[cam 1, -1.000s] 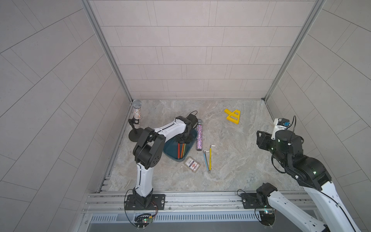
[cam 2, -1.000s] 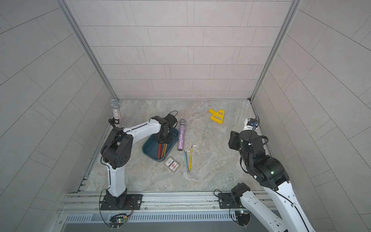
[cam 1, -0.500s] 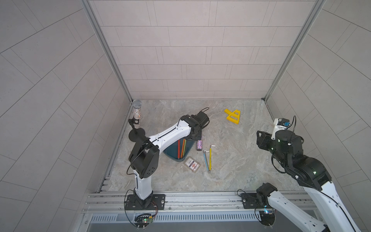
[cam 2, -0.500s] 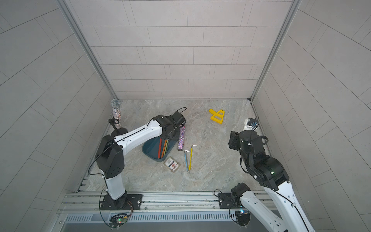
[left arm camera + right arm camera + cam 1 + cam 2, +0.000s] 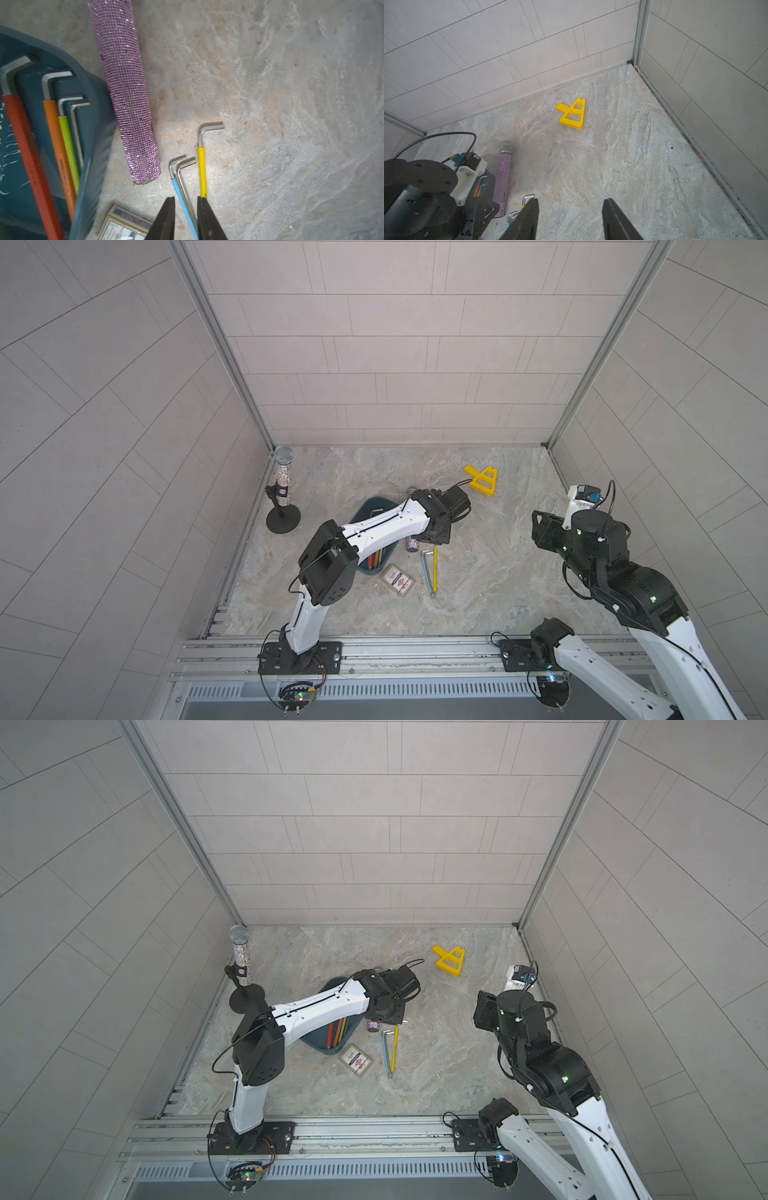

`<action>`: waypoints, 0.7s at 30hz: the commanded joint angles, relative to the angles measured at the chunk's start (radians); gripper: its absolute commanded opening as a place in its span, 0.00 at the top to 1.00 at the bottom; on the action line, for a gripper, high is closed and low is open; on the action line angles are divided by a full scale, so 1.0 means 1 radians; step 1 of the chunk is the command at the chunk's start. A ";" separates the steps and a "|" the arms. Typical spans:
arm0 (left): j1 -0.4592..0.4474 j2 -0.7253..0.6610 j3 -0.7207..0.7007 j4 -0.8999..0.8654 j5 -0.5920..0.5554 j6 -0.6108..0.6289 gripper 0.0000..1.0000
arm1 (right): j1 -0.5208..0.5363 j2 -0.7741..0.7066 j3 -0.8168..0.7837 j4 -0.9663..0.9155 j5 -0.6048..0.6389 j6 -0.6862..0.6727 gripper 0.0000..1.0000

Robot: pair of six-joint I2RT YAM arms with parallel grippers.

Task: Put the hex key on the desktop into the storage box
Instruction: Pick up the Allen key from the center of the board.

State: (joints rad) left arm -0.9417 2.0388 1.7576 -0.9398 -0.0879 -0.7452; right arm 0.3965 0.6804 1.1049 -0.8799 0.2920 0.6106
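Note:
Three hex keys lie side by side on the desktop: a yellow-sleeved one, a blue-sleeved one and a bare steel one. The teal storage box sits to their left and holds several hex keys with red, orange and green sleeves. My left gripper hovers over the loose keys, open; the blue and bare shafts show through the narrow gap between its fingers. My right gripper hangs open and empty at the right side.
A purple glitter microphone lies between the box and the loose keys. A printed card box lies in front of the box. A yellow triangular piece sits at the back, and a microphone on a stand at the left wall.
My left arm has swung from over the storage box to the right and forward, ending over the loose hex keys. The right arm has not moved.

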 commanded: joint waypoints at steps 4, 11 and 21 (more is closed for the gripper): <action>-0.025 0.039 -0.006 0.019 0.057 -0.052 0.76 | 0.002 -0.008 0.008 -0.004 0.009 0.008 0.46; -0.031 0.070 -0.050 0.057 0.086 -0.073 0.78 | 0.002 -0.007 0.008 0.001 0.009 0.006 0.46; -0.033 0.130 -0.053 0.027 0.112 -0.063 0.78 | 0.002 -0.002 0.003 0.009 0.002 0.008 0.46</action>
State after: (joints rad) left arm -0.9691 2.1498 1.7157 -0.8890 0.0132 -0.8078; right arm 0.3965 0.6804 1.1049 -0.8795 0.2916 0.6106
